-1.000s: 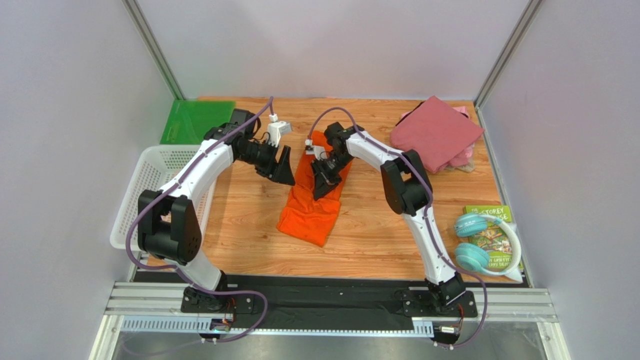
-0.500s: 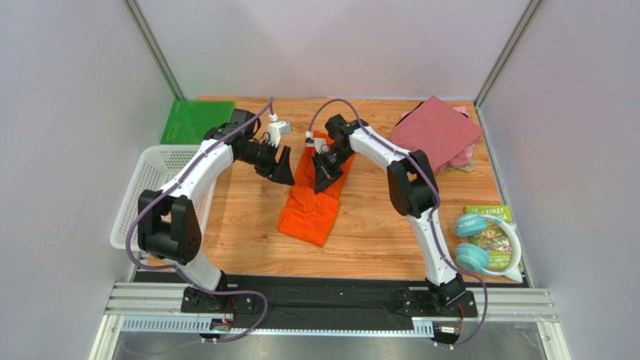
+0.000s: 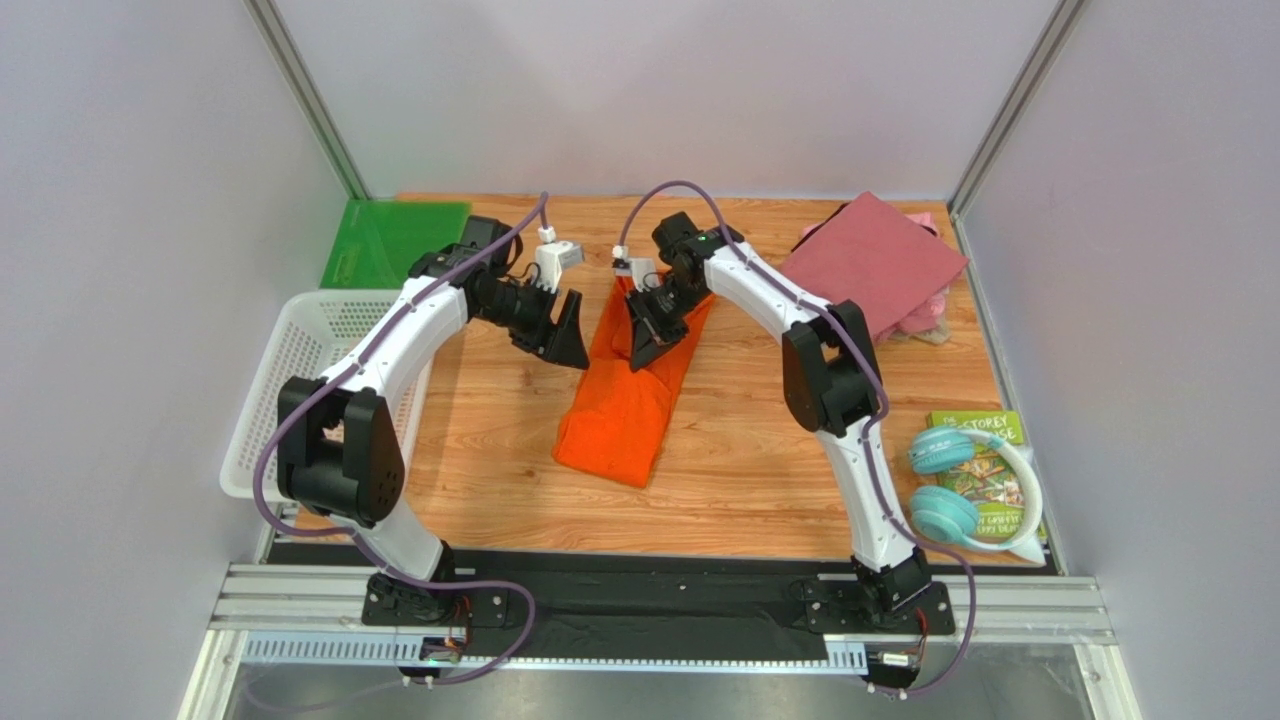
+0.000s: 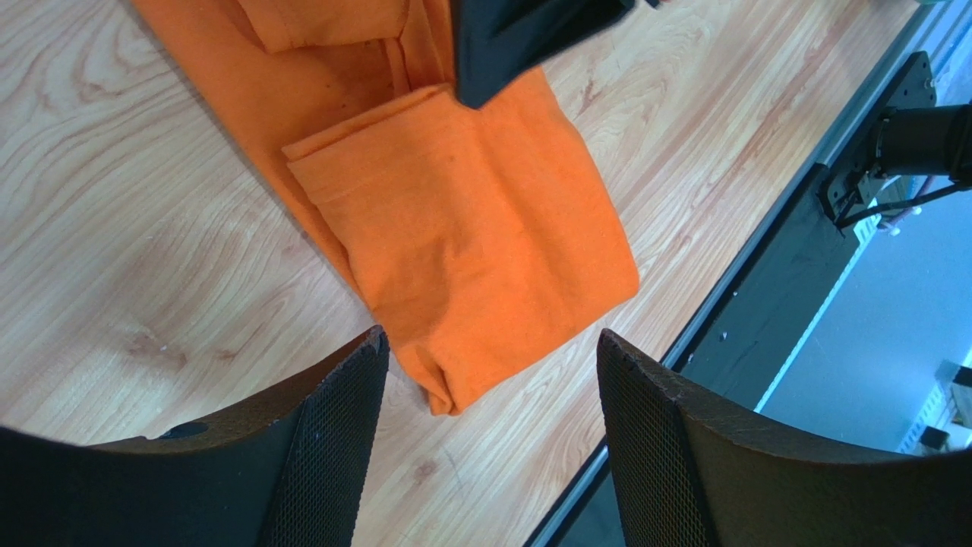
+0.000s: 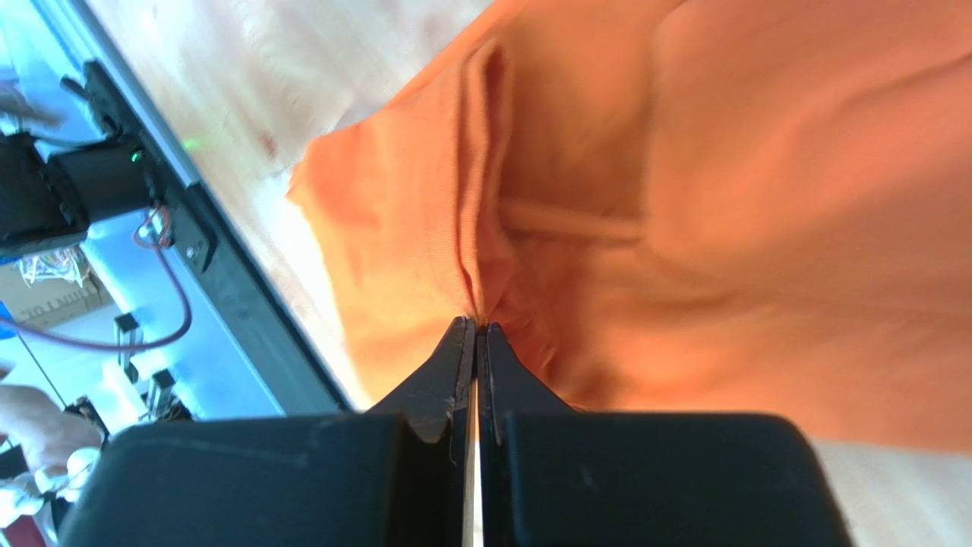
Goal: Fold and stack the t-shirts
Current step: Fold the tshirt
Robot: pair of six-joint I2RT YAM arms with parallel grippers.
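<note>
A bright orange t-shirt (image 3: 613, 428) lies as a long folded strip mid-table, its near end doubled over (image 4: 468, 228). My right gripper (image 3: 651, 333) (image 5: 476, 325) is shut on a pinched ridge of this orange cloth (image 5: 742, 171) near the strip's middle, and the cloth rises toward it. My left gripper (image 3: 568, 339) (image 4: 491, 342) hovers open just left of the shirt, holding nothing. A folded maroon-red t-shirt (image 3: 875, 263) rests on a pale pink one (image 3: 935, 312) at the back right.
A white mesh basket (image 3: 301, 375) stands at the left edge, a green plastic sheet (image 3: 376, 240) behind it. Teal headphones (image 3: 950, 483) lie on a book (image 3: 984, 450) at the front right. The black rail (image 3: 646, 600) runs along the near edge.
My right gripper closed on the orange cloth and drew it toward the far side, stretching the shirt into a straighter strip. The left arm stayed put.
</note>
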